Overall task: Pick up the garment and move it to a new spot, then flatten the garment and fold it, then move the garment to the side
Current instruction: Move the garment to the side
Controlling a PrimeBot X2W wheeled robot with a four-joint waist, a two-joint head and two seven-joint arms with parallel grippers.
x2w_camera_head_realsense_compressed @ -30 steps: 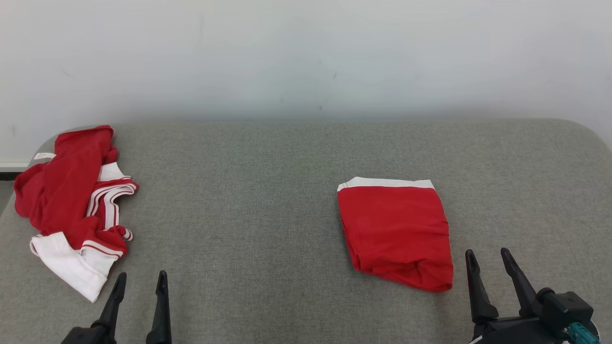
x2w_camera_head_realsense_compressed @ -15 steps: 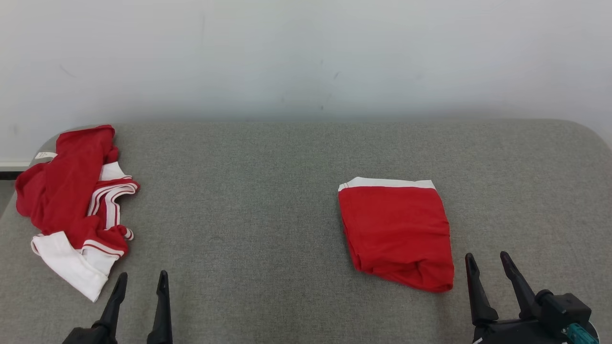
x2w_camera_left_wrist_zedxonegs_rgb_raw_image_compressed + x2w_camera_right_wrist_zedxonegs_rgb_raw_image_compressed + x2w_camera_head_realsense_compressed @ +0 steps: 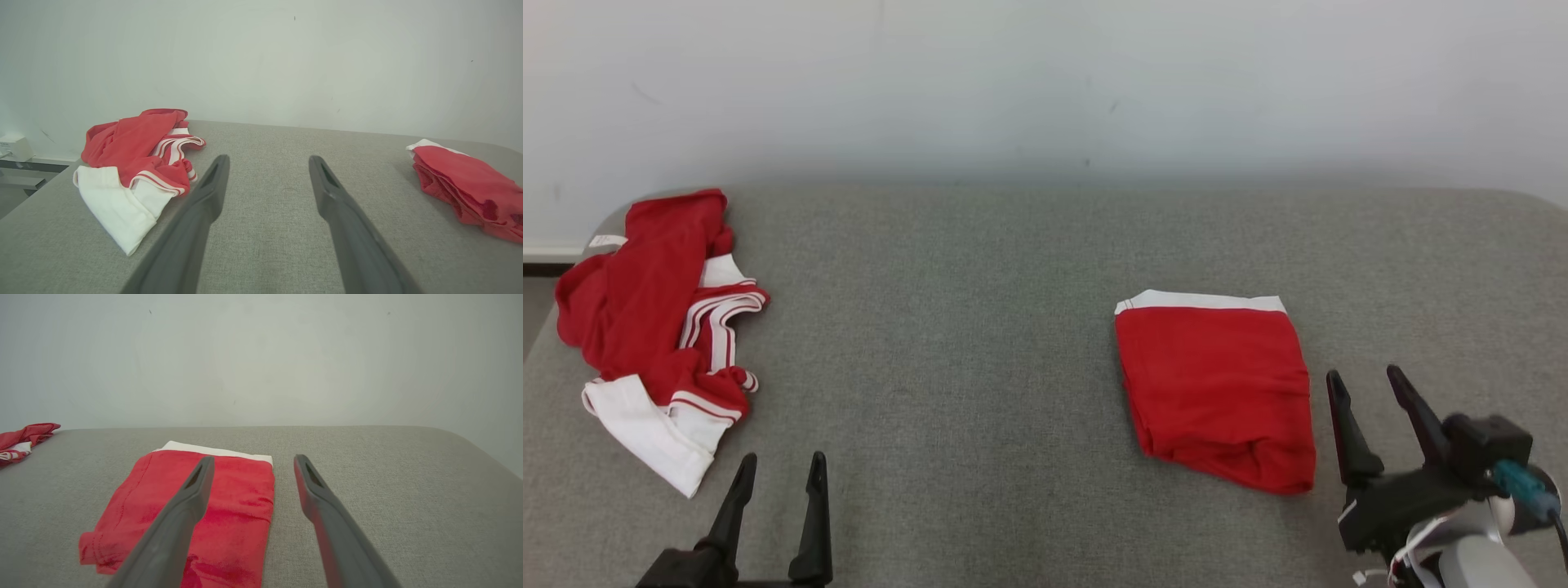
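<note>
A folded red garment [image 3: 1215,385] with a white band along its far edge lies flat on the grey surface, right of centre; it also lies at the right edge of the left wrist view [image 3: 470,190] and under the fingers in the right wrist view [image 3: 188,512]. My right gripper [image 3: 1365,384] stands open just right of its near corner, holding nothing. A second, crumpled red and white garment [image 3: 658,327] sits at the far left [image 3: 139,163] [image 3: 20,443]. My left gripper [image 3: 780,469] is open near the front edge, right of that pile.
The grey padded surface [image 3: 947,343] spreads wide between the two garments. A pale wall [image 3: 1045,82] runs right behind its back edge. The surface's rounded corners fall away at far left and far right.
The camera has shifted, so the whole picture moved. My right gripper has moved forward beside the folded garment's near corner. Both garments lie as before.
</note>
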